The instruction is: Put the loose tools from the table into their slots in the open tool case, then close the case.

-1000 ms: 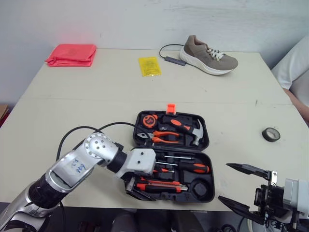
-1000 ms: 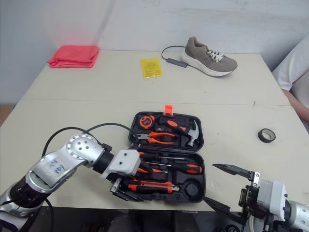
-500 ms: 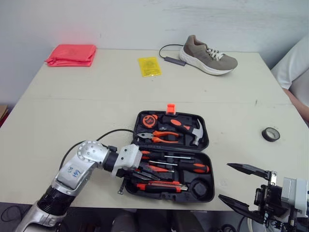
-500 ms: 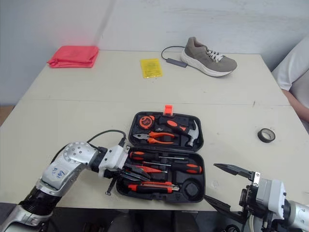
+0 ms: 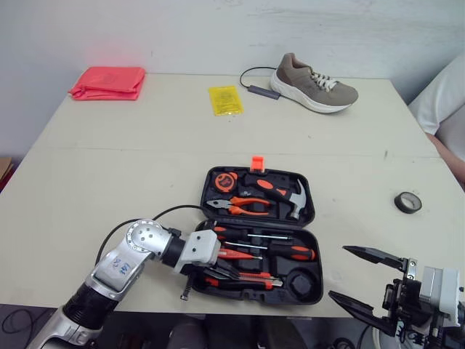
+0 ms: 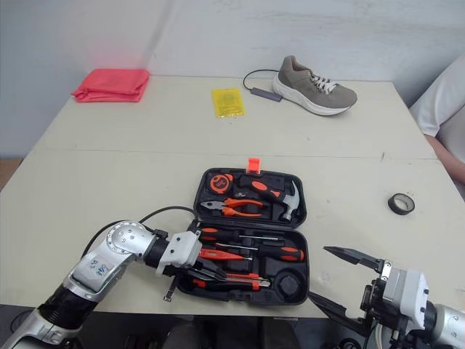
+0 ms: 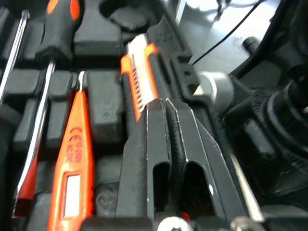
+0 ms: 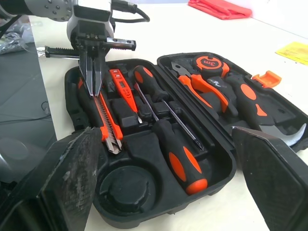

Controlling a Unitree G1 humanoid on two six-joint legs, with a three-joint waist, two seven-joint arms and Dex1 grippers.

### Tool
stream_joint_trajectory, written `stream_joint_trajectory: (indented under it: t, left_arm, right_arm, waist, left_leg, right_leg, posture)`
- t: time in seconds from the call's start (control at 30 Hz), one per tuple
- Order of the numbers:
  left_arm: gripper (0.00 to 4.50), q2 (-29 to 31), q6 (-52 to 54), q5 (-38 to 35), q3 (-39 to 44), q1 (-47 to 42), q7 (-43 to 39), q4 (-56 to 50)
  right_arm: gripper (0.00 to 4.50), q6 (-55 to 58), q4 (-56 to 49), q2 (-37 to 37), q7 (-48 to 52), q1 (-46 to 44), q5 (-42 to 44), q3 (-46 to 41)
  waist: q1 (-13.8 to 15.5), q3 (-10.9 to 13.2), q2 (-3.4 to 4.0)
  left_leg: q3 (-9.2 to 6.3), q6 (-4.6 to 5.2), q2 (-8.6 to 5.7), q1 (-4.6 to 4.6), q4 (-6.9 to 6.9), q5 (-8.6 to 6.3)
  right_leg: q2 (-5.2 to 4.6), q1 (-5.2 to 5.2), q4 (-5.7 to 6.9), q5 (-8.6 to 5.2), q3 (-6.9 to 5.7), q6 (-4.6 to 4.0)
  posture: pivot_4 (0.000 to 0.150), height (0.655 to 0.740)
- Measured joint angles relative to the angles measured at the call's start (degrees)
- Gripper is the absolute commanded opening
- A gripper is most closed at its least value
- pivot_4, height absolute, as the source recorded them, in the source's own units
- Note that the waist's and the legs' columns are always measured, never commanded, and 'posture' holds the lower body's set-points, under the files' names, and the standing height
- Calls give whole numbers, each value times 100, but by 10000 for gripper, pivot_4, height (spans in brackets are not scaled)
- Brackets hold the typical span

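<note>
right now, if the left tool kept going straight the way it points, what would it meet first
The orange utility knife lying in its slot in the tool case, just ahead of the left tool, though depth is unclear.

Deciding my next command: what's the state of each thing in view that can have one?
Tool case: open, lid flat on the table.
Utility knife: lying in the case's near half.
Left end effector: shut, tips above the knife.
Round slot: empty.
Right end effector: open, empty, right of the case.
Tape roll: loose on the table, right of the case.
</note>
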Motion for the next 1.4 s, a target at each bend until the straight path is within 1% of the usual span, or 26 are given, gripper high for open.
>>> stream_joint_trajectory:
  t: [0.3, 0.5, 0.63, 0.7, 0.8, 0.9, 0.97, 1.03, 1.1, 1.13, 1.17, 1.23, 1.33, 1.37, 1.4]
  left_arm:
    - [652, 12, -252, 201, -188, -67, -73, 7]
    - [652, -10, -864, 559, -482, -102, -76, 270]
    - [652, -43, -1114, 665, -585, -122, 14, 402]
    - [652, -47, -1258, 739, -633, -126, 71, 432]
    - [652, -96, -1215, 713, -620, -91, 98, 451]
    - [652, -186, -1200, 415, -429, 37, 63, 559]
    - [652, -354, -1230, 86, -201, 149, 39, 697]
    - [652, -413, -1206, -312, 103, 192, 9, 697]
    - [652, -345, -904, -922, 720, 168, 43, 608]
    - [5784, -240, -754, -1118, 981, 161, 71, 581]
    - [8405, -88, -643, -1226, 1229, 167, 104, 574]
    - [16474, 25, -536, -1285, 1622, 234, 265, 606]
    - [31479, 52, -496, -1288, 2178, 407, 644, 873]
    - [34884, 100, -527, -1273, 2378, 468, 778, 1016]
    - [41118, 163, -584, -1238, 2588, 527, 904, 1189]
  right_arm:
    - [45000, 93, -28, -35, -120, -3, 0, -11]
    - [45000, 54, 66, -30, -62, -4, -17, -14]
    - [45000, -20, 125, -29, -56, -21, -49, -14]
    - [45000, -37, 125, -29, -68, -46, -54, -14]
    - [45000, -37, 124, -29, -115, -91, -56, -14]
    - [45000, -27, 122, -27, -224, -127, -60, -14]
    - [45000, -25, 125, 6, -332, -127, -59, -67]
    - [45000, -43, 191, 51, -384, -95, -52, -316]
    - [45000, -131, 455, 83, -409, 11, -45, -788]
    - [45000, -217, 650, 137, -402, 60, -44, -1011]
    - [45000, -322, 925, 193, -394, 118, -45, -1275]
    - [45000, -563, 1432, 315, -366, 183, -59, -1655]
    - [45000, -936, 2168, 517, -362, 280, -115, -2058]
    - [45000, -1070, 2402, 595, -369, 294, -126, -2171]
    - [45000, -1189, 2623, 664, -380, 311, -135, -2285]
  waist:
    - [-3, -10, 7]
    - [7, -40, 16]
    - [6, -90, 36]
    - [9, -100, 42]
    - [7, -114, 42]
    - [-1, -117, 47]
    - [-2, -112, 45]
    - [2, -103, 39]
    - [10, -101, 34]
    - [9, -99, 32]
    - [1, -99, 32]
    - [-6, -97, 37]
    - [-11, -93, 37]
    - [-13, -91, 34]
    - [-24, -90, 35]
  left_leg:
    - [2, -2, 5, 1, -1, -4]
    - [2, 5, 0, 6, -1, -11]
    - [2, 20, 0, 18, -1, -19]
    - [0, 29, -2, 19, -6, -27]
    - [-2, 44, -19, 50, -33, -38]
    - [0, 45, -29, 55, -39, -34]
    - [-1, 44, -29, 61, -36, -34]
    - [-3, 42, -28, 34, -29, -31]
    - [-7, 40, -29, 5, -19, -25]
    - [-7, 39, -29, 6, -21, -24]
    - [-4, 37, -30, 8, -27, -24]
    - [-2, 37, -33, 10, -34, -23]
    - [-2, 37, -32, 9, -38, -23]
    - [-2, 35, -31, 9, -39, -22]
    - [0, 32, -30, 10, -43, -20]
  right_leg:
    - [0, 1, -2, -1, 0, -1]
    - [1, 11, -14, -1, -1, -1]
    - [-6, 35, -24, -2, 1, -3]
    - [-28, 67, -34, -2, -2, -4]
    - [-54, 99, -51, -17, -15, -31]
    - [-67, 95, -49, -9, -19, -17]
    - [-67, 80, -46, -8, -21, -14]
    - [-66, 53, -36, -5, -23, -9]
    - [-66, 22, -25, -3, -25, -5]
    - [-65, 21, -27, -3, -25, -5]
    - [-64, 21, -29, -3, -24, -5]
    - [-66, 21, -34, -4, -22, -6]
    - [-67, 16, -35, -4, -22, -7]
    - [-67, 15, -34, -4, -22, -7]
    - [-67, 13, -34, -5, -21, -7]
  posture:
    - [1500, 7400]
    - [1500, 7400]
    - [1500, 7400]
    - [1500, 7400]
    - [1500, 7400]
    - [1500, 7400]
    - [1500, 7400]
    - [1500, 7400]
    - [1500, 7400]
    - [1500, 7400]
    - [1500, 7400]
    - [1500, 7400]
    - [1500, 7400]
    - [1500, 7400]
    - [1500, 7400]
